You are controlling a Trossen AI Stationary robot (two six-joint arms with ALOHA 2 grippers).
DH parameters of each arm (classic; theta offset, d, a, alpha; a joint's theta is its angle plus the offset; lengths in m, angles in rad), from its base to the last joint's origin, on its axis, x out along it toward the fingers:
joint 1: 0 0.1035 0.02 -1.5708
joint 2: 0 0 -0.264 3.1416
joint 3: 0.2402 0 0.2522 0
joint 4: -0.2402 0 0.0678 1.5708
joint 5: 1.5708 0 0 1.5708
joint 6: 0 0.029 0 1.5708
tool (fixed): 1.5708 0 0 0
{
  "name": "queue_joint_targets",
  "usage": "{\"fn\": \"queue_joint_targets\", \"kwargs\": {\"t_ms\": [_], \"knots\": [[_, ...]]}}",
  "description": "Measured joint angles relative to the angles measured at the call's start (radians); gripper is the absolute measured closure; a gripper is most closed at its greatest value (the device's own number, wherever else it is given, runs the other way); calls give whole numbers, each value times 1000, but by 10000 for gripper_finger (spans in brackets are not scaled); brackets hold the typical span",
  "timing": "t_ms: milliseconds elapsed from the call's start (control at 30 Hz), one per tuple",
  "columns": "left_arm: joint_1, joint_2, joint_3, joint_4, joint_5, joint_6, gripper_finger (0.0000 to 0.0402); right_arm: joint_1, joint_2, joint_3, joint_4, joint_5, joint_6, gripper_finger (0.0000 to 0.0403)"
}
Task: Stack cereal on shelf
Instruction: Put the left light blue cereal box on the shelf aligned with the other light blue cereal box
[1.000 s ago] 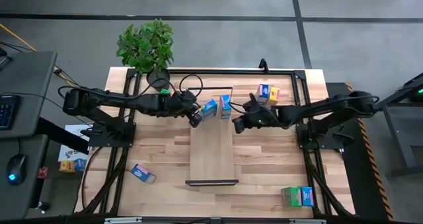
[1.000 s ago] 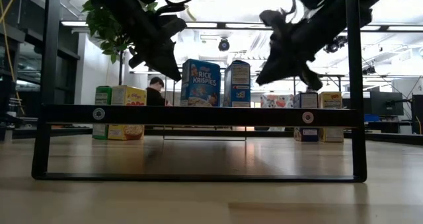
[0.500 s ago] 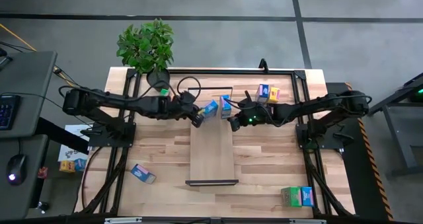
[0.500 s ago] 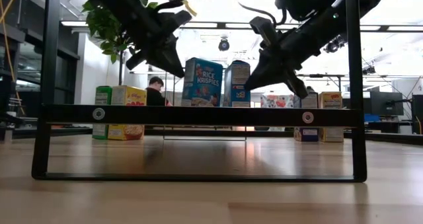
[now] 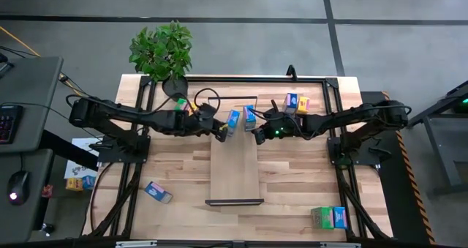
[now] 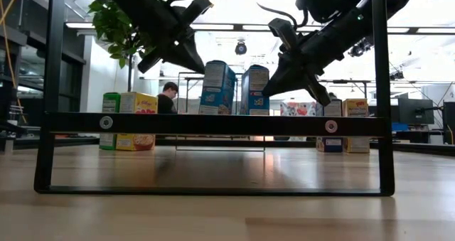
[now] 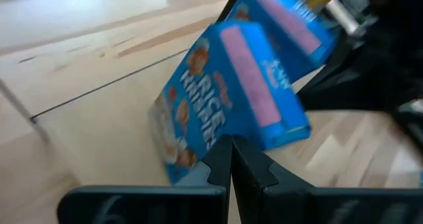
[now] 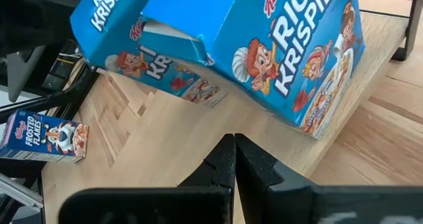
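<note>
Two blue Rice Krispies cereal boxes stand upright on the far end of the light-wood shelf point(image 5: 234, 167): a left one point(image 5: 232, 120) and a right one point(image 5: 250, 117). My left gripper point(image 5: 219, 134) is shut, its tips at the left box point(image 7: 225, 92), reaching in from the table's left. My right gripper point(image 5: 257, 135) is shut too. It points at the right box point(image 8: 291, 45) from the table's right, and a strip of board shows between its tips point(image 8: 234, 141) and the box. My left gripper's shut fingertips point(image 7: 231, 145) are at the left box high up, by the edge between its printed front and its pink-striped top. The fingers slant down from the table's left. The box stands on its base on the shelf, nearly upright.
A potted plant point(image 5: 162, 50) and a green box point(image 5: 180, 102) stand at the far left. A blue and a yellow box point(image 5: 296, 103) stand at the far right. One blue box point(image 5: 157, 192) lies near left, and a green-and-blue pair point(image 5: 327, 216) sits near right. The shelf's black bracket point(image 6: 213, 124) crosses the low view.
My left gripper has rolled about its own line and edged toward the left box. That box has turned about on its base, and its narrow side now faces the table's near edge. My right gripper came down and toward the table's left, up to the right box, then kept still.
</note>
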State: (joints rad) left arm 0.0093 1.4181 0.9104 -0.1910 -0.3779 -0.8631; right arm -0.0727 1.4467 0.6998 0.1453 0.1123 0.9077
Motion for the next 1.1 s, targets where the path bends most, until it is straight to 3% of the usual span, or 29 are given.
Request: {"fn": "queue_joint_targets", "kwargs": {"t_ms": [333,733,900,1100], "knots": [[5,0,0,51,3,32,401,0,0,0,3,0,1,403],[12,27,-1,-175,0,134,401,0,0,0,4,-18,8,403],[12,121,-1,-80,32,214,401,0,0,0,21,-19,8,403],[10,220,-1,37,90,207,401,0,0,0,38,-34,8,403]]}}
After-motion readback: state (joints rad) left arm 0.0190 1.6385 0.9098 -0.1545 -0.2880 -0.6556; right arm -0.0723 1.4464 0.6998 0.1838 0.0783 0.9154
